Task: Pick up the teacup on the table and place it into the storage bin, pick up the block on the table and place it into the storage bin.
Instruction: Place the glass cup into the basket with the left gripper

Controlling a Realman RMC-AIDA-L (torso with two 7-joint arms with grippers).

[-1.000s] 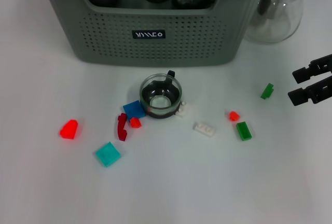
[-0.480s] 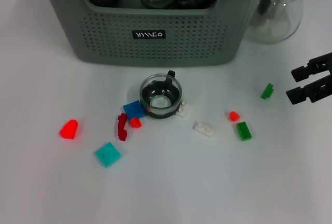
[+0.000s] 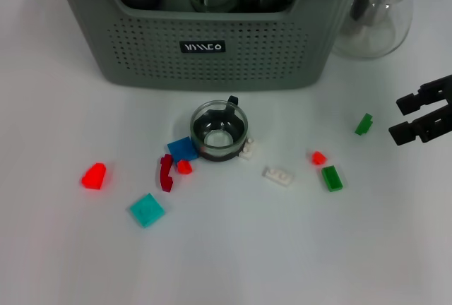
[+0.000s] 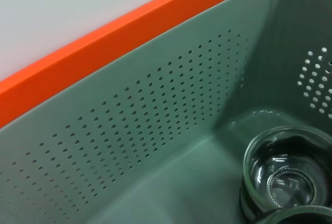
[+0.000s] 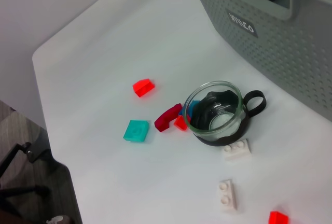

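A glass teacup (image 3: pixel 219 130) with a black handle stands upright on the white table just in front of the storage bin (image 3: pixel 212 44); the right wrist view shows the teacup (image 5: pixel 218 112) too. Loose blocks lie around it: blue (image 3: pixel 182 148), dark red (image 3: pixel 166 172), teal (image 3: pixel 147 210), red (image 3: pixel 93 176), white (image 3: pixel 278 176), green (image 3: pixel 331 178). My right gripper (image 3: pixel 402 117) hovers open at the table's right edge, well right of the cup and near a small green block (image 3: pixel 364 123). The left wrist view looks into the bin (image 4: pixel 155 120), where a glass cup (image 4: pixel 285 175) lies; the left gripper itself is hidden.
A clear glass pot (image 3: pixel 374 15) stands right of the bin. The bin holds several dark and glass cups. A small red block (image 3: pixel 318 157) and a white block (image 3: pixel 247 150) lie between cup and gripper. The table's corner edge (image 5: pixel 52 130) shows in the right wrist view.
My right gripper has barely moved. The cup and blocks have not moved.
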